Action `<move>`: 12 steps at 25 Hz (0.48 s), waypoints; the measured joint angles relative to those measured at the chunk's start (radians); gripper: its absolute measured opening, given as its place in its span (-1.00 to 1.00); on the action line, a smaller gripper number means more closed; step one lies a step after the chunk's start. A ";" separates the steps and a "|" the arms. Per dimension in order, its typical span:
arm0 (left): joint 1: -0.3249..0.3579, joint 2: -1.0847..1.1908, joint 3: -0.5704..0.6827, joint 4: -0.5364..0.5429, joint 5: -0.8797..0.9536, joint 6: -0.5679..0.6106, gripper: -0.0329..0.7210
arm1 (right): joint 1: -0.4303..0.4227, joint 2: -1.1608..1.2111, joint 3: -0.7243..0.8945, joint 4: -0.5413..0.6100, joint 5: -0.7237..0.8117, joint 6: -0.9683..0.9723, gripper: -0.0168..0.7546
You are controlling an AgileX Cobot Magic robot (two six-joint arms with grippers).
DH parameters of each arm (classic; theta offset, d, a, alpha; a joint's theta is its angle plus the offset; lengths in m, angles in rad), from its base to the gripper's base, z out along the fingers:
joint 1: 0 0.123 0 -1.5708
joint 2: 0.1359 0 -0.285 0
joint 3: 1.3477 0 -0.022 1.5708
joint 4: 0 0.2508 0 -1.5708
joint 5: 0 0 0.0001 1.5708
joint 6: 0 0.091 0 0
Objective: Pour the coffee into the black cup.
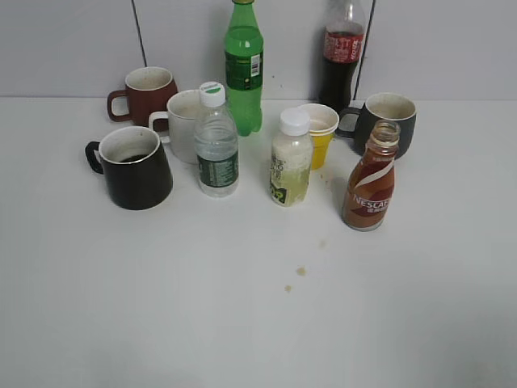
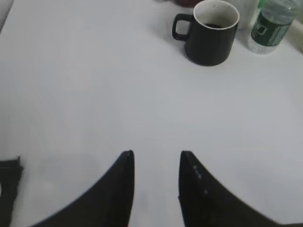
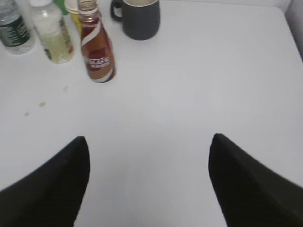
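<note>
**Coffee bottle upright and uncapped, both grippers clear of it**

The small curvy clear plastic coffee bottle with the brown, red and white label point(image 1: 370, 178) stands on the white table point(image 1: 242, 323) at the right end of the cluster, just in front of a matte dark grey mug point(image 1: 386, 121). Its long axis is vertical, its open neck points straight up, no cap shows, and it looks mostly full. The glossy black cup with the whitish inside point(image 1: 133, 168) sits well apart at the left end, mouth up, its squarish handle turned to the left, away from the bottle; a little dark liquid seems to lie in the bottom. A clear water bottle with a white cap point(image 1: 216, 141) and a pale yellowish drink bottle point(image 1: 291, 160) stand between the two.

The right gripper point(image 3: 147, 179) hangs over bare table with its fingers spread wide and nothing between them, the coffee ahead and to its left, which probably suits a grasp around the bottle's waist. The left gripper point(image 2: 156, 189) holds its fingers at a narrow gap, also empty, facing the black cup from a distance. A few brownish drops point(image 1: 300, 272) mark the table in front of the bottles.
</note>
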 joint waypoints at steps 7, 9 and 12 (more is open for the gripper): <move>0.033 -0.159 0.000 -0.005 -0.001 0.000 -0.24 | -0.141 0.000 0.000 0.000 0.000 -0.001 0.56; 0.034 -0.186 0.000 -0.005 -0.001 0.000 -0.24 | -0.143 0.000 0.000 0.000 0.000 -0.001 0.56; 0.034 -0.189 0.000 -0.005 -0.001 0.000 -0.25 | -0.143 0.000 0.000 0.000 0.000 -0.001 0.56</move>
